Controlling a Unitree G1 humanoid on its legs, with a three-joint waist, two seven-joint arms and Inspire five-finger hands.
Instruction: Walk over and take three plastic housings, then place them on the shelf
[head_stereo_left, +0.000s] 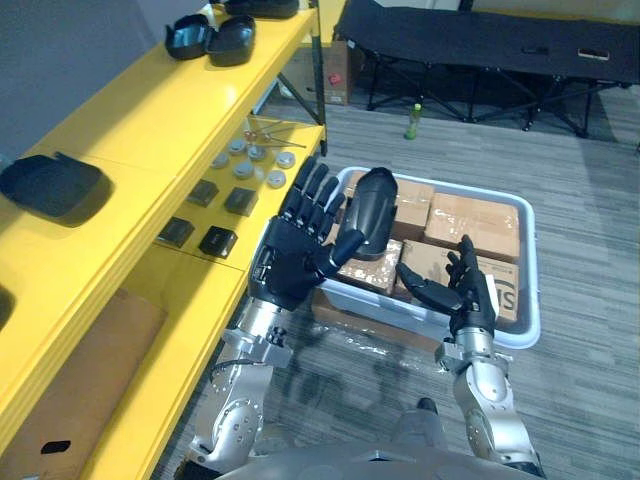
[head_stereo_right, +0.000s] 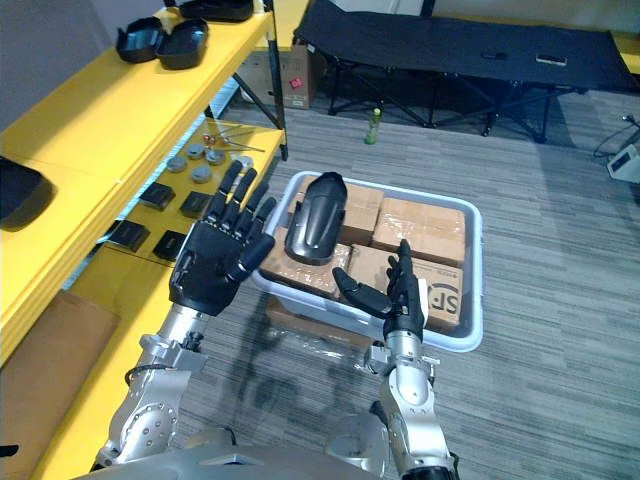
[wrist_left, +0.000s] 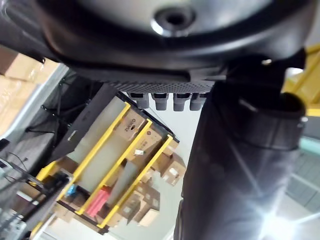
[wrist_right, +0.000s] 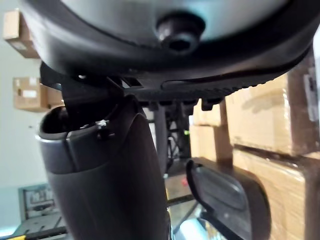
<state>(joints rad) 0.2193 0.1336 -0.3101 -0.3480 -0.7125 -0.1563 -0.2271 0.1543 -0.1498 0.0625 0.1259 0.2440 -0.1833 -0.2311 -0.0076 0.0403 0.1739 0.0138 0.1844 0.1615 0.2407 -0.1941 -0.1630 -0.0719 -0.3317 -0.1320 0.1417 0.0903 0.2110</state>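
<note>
The black housing (head_stereo_right: 320, 218) lies on the boxes (head_stereo_right: 420, 225) in the white bin (head_stereo_right: 477, 280) at frame centre, so the open, straight-fingered right hand (head_stereo_right: 403, 295) should probably close on it before lifting it to the yellow shelf (head_stereo_right: 110, 125) at upper left.

You have soft, even light in both head views; the plastic housing (head_stereo_left: 377, 208) carries a pale sheen, and the yellow shelf (head_stereo_left: 150, 130) throws dim shade below. In the left wrist view, a bright flare bursts at the edge of the dark left hand (wrist_left: 240, 165).
</note>
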